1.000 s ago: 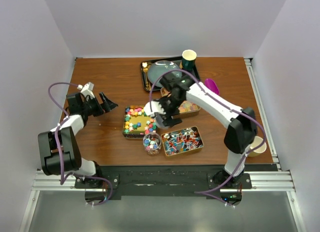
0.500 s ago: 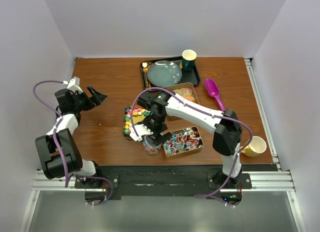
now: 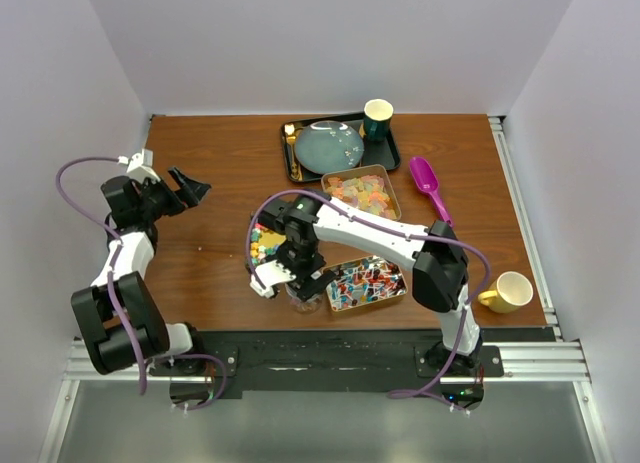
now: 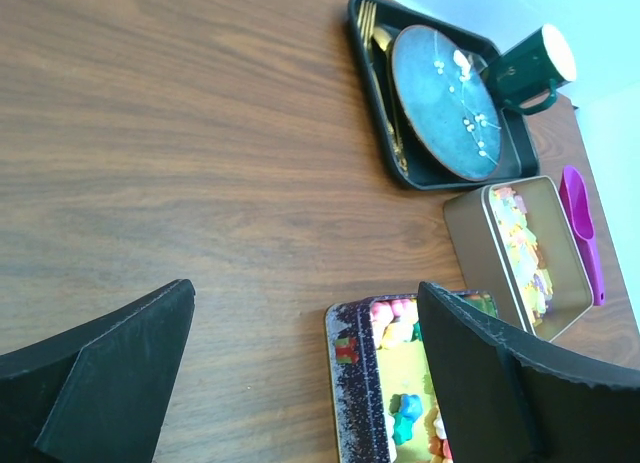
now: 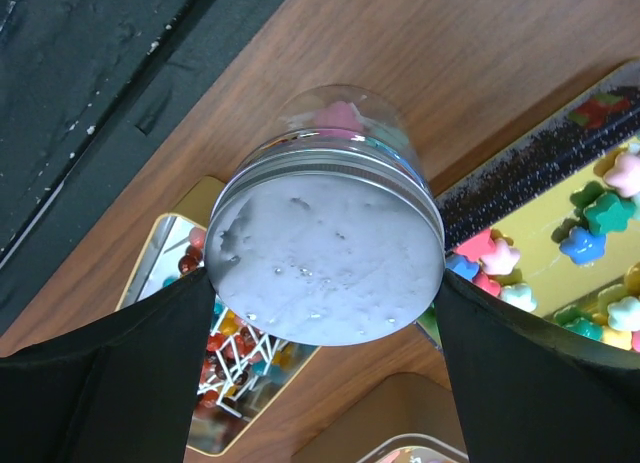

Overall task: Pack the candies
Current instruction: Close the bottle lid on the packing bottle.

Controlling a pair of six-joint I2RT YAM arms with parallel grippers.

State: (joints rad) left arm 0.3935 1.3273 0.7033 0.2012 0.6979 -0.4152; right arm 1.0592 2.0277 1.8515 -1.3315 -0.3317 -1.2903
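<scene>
The candies lie in three tins: bright star shapes (image 3: 262,245) (image 5: 600,213) (image 4: 400,383), pale gummies (image 3: 362,193) (image 4: 520,243), and red-blue-white pieces on sticks (image 3: 365,281) (image 5: 230,353). A small glass jar (image 3: 303,301) (image 5: 340,113) with some candies inside stands near the front edge. My right gripper (image 3: 297,273) (image 5: 325,283) is right over it, shut on the jar's silver lid (image 5: 330,258), one finger against each side of its rim. My left gripper (image 3: 190,188) (image 4: 305,288) hangs open and empty over bare wood at the far left.
A black tray (image 3: 290,153) at the back holds a blue plate (image 4: 440,103) and a green cup (image 3: 378,118). A purple scoop (image 3: 428,183) lies right of the gummy tin. A yellow mug (image 3: 508,291) stands at the near right.
My right arm moved a short way toward the near edge and now sits over the jar with the lid between its fingers. My left arm drew back to the left.
</scene>
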